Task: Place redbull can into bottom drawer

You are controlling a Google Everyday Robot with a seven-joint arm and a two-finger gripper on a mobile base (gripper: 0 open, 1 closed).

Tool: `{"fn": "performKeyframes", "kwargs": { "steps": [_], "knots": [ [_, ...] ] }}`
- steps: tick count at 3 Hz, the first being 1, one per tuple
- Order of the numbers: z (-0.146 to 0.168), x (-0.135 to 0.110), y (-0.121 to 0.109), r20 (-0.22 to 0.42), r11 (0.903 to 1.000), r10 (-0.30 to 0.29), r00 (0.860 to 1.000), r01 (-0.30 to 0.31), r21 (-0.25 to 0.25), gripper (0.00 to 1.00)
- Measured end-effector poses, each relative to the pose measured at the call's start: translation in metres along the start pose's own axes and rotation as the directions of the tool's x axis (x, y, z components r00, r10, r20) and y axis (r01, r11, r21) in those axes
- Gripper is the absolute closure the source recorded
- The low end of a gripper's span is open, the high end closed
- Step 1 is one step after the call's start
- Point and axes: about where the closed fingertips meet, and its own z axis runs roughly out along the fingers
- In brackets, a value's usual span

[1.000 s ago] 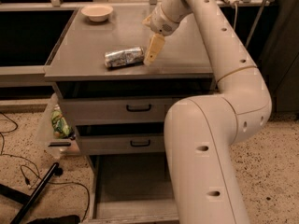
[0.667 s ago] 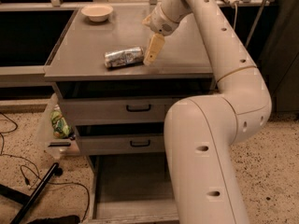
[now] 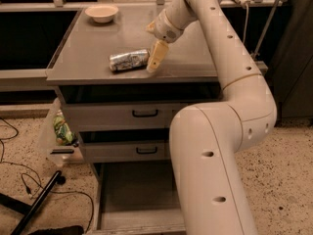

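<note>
The redbull can (image 3: 128, 60) lies on its side on the grey cabinet top (image 3: 98, 43), near the front edge. My gripper (image 3: 156, 57) hangs down from the arm just at the can's right end, close to it or touching it; I cannot tell which. The bottom drawer (image 3: 137, 190) is pulled out below, and its plain grey floor is bare. The two shallower drawers with black handles (image 3: 145, 113) sit above it.
A cream bowl (image 3: 101, 12) stands at the back left of the cabinet top. My large arm (image 3: 220, 131) covers the right side of the cabinet. A clear bin with green packets (image 3: 61, 129) hangs at the left. Cables and a black pole (image 3: 34, 204) lie on the floor.
My gripper has moved slightly down and left, closer to the can's right end. The can and drawers have not moved.
</note>
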Motion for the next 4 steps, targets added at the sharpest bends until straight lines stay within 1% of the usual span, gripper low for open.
{"fn": "performKeyframes", "kwargs": {
  "steps": [1,3,4],
  "knots": [
    [0.007,0.001,0.001,0.014,0.9999,-0.001,1.0,0.001,-0.013,0.0],
    [0.011,-0.018,-0.001,0.009,0.9985,-0.052,0.999,0.052,-0.018,0.0],
    [0.018,-0.022,0.001,0.007,0.9972,-0.065,0.998,0.065,-0.036,0.13]
  ]
}}
